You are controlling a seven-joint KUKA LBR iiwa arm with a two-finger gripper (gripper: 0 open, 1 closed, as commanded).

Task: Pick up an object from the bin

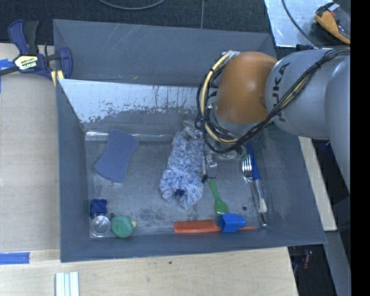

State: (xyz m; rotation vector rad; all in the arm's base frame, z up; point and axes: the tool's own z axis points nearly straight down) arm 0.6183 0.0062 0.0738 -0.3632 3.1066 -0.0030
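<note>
The grey bin (71,184) carries a blue pad (117,156) at left, a speckled blue-white cloth (182,171) mid-floor, a fork (253,177) at right, and an orange marker (196,227), blue block (232,222) and green ball (122,227) along the near wall.

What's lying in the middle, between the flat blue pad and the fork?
In the camera view, a fuzzy blue-and-white cloth lies between the blue pad and the fork. The gripper is at the cloth's right edge.
</note>
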